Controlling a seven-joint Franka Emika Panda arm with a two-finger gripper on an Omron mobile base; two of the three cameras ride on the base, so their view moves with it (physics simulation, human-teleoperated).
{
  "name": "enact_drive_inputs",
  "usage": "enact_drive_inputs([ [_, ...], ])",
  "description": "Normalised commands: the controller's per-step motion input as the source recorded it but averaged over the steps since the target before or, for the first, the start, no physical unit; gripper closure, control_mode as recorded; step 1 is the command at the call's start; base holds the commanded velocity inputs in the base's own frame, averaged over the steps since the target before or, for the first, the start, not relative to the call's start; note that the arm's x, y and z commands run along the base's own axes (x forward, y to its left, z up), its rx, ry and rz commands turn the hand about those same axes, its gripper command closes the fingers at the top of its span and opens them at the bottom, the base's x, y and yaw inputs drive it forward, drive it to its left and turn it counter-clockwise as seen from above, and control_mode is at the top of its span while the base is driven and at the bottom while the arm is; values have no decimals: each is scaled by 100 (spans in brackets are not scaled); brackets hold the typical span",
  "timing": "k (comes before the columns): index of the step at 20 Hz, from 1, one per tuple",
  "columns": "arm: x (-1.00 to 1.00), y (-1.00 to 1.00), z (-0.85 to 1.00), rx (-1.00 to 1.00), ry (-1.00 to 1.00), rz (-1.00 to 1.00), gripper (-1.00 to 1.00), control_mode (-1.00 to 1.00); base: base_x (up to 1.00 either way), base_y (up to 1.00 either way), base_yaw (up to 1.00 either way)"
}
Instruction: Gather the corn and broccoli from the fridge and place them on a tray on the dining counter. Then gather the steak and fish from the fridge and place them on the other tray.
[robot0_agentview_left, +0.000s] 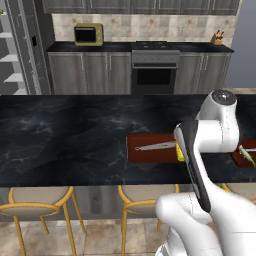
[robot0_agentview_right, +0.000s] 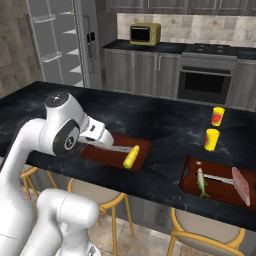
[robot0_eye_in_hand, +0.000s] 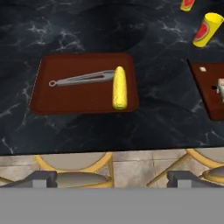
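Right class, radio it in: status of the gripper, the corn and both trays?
Gripper open, holding nothing. Corn on near tray beside tongs. Fish, steak on other tray. No broccoli seen.

White rounded arm (robot0_agentview_right: 35, 145), dark grey joint caps.

A dark red-brown rectangular tray (robot0_eye_in_hand: 57, 103) lay on the black marble-look dining counter (robot0_eye_in_hand: 78, 35), and a stubby yellow corn cob (robot0_eye_in_hand: 119, 88) rested on the tray along its right side, one end touching the tip of slim grey metal tongs (robot0_eye_in_hand: 83, 79) that lay across the tray's upper half. Well right of that tray stood a yellow cup with a red label (robot0_eye_in_hand: 205, 29), and below the cup sat the edge of a second red-brown tray (robot0_eye_in_hand: 205, 87). The gripper's two dark fingertips (robot0_eye_in_hand: 112, 179) stood wide apart below the tray, over yellow-framed stools with tan seats (robot0_eye_in_hand: 72, 162).
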Motion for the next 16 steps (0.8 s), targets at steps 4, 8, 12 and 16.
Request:
enact_drive_inputs([
  [4, -74, 26, 62, 0, -19, 0, -100, -100, 0, 0, 0],
  [8, -59, 23, 70, 0, -18, 8, -100, -100, 0, 0, 0],
  [12, -48, 24, 77, 8, 7, 10, -100, -100, 0, 0, 0],
  [16, -22, 26, 47, 11, 20, 4, -100, -100, 0, 0, 0],
])
